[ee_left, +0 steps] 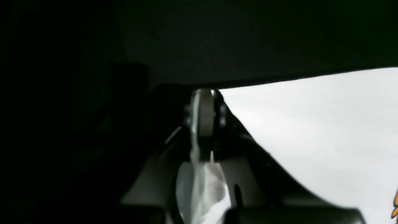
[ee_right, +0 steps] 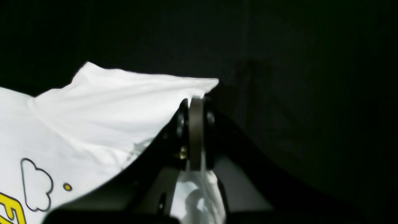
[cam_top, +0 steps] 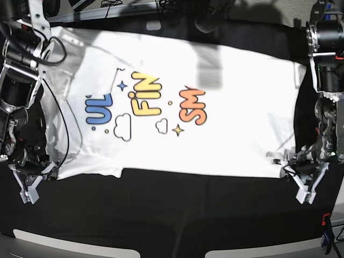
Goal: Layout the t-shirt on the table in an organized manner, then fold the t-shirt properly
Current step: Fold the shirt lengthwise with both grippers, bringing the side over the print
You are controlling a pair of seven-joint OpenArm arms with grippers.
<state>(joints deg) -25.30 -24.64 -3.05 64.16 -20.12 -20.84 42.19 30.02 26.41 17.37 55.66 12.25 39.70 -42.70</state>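
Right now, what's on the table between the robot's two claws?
In the base view, the t-shirt is print-up, its near edge held up off the table, stretched from the right gripper to the left gripper. Each is clamped shut on its cloth.

The t-shirt's near edge is lifted above the table, stretching between both jaws, one corner inside each.

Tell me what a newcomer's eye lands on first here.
The white t-shirt spread print-up over the black table, its blue, yellow and orange cartoon letters at the centre. Then the left gripper and right gripper, each shut on a corner of cloth at the near edge.
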